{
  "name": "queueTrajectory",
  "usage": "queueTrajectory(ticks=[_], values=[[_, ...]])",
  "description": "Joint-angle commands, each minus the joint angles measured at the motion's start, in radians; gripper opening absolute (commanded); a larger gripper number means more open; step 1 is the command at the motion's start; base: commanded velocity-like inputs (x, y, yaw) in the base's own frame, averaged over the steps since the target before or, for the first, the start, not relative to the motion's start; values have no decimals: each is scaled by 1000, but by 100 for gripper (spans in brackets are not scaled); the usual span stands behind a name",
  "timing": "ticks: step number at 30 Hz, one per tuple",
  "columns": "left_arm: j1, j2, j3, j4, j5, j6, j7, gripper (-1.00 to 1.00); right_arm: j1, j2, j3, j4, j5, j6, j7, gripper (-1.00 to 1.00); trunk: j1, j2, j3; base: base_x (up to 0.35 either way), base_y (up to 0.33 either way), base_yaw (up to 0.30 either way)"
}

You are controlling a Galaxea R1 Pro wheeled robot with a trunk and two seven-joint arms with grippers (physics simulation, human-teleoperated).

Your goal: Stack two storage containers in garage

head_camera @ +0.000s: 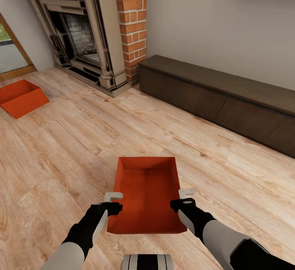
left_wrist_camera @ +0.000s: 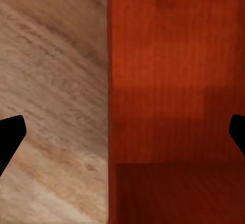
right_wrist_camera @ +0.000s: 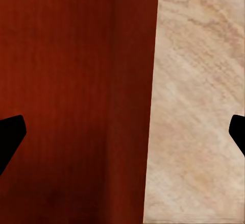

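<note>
**Two orange bins on the living room planks, one between the grippers**

Two orange-red rectangular open-top storage containers sit in the living room, well apart from each other. The light wood plank floor [head_camera: 73, 147] spreads across the head view and carries everything else. Against the plain pale wall [head_camera: 196, 24] stands a long, dark brown low wooden cabinet [head_camera: 221, 98], running from beside the fireplace toward the right edge of the picture. At its left end rises a column of red brick [head_camera: 133, 24], part of a pale carved fireplace surround with a dark firebox [head_camera: 80, 32].

The nearer container [head_camera: 147, 196] lies on the planks directly in front of the robot, its long side pointing away, its inside bare. The farther container [head_camera: 20, 97] rests on the floor at the far left, near the fireplace hearth and turned at an angle.

The left gripper [head_camera: 110, 202] is at the near container's left wall, and the right gripper [head_camera: 184, 198] at its right wall. In each wrist view the two dark fingertips stand spread wide, with the container's rim running between them: one fingertip [left_wrist_camera: 10, 134] over the planks, the other [left_wrist_camera: 237, 129] over the orange inside. No finger touches the wall.
</note>
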State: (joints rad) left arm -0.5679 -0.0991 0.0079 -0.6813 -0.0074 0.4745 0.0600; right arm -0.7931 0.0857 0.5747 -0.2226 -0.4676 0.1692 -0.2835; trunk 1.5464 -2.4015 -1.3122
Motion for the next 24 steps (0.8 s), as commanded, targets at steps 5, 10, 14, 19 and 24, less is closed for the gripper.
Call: queueTrajectory(ticks=[5, 10, 14, 19, 24], values=[[0, 3, 4, -33, 1, 33, 2, 100, -3, -14, 8, -1, -12, 16, -6, 100, 4, -8, -4, 0, 0, 0], [0, 6, 4, -37, 0, 31, 2, 100, -3, -16, 8, -1, -12, 11, -6, 100, 4, -8, -4, 0, 0, 0], [0, 7, 4, -53, -1, 36, 1, 100, -3, -15, 8, -1, -11, 10, -6, 100, 4, -8, -4, 0, 0, 0], [0, 13, 4, -63, -4, 39, 3, 100, -3, -14, 8, -1, -11, 8, -6, 100, 4, -8, -4, 0, 0, 0], [0, 11, 2, -76, -8, 40, 3, 100, -3, -14, 8, -1, -11, 7, -6, 100, 4, -8, -4, 0, 0, 0]])
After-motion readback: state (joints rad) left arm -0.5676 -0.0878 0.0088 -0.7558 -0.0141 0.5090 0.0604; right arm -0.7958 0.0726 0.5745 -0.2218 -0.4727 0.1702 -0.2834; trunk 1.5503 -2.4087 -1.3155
